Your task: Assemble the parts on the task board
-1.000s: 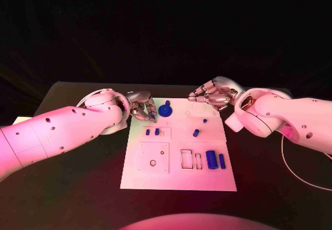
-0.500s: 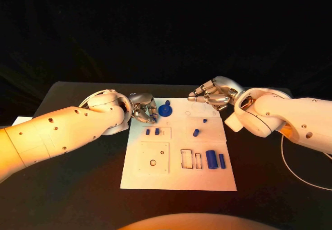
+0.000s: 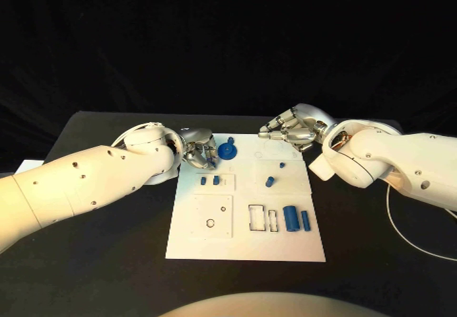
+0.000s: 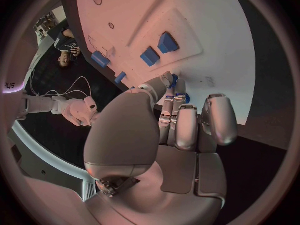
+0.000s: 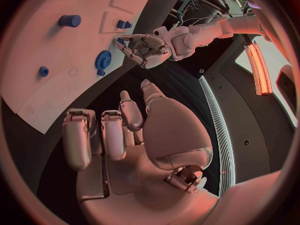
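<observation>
Left hand (image 3: 197, 154), fingers curled round a small blue part (image 4: 174, 80), has moved slightly toward the blue gear (image 3: 226, 152) at the task board's (image 3: 246, 247) far edge, so placing remains undone.

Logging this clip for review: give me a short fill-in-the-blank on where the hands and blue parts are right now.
1. The left hand is at the board's far ____ corner.
2. The gear lies between the two ____.
3. The right hand, beyond the board's far edge, holds ____.
4. The part pinched by the left hand is coloured ____.

Missing words: left; hands; nothing; blue
</observation>
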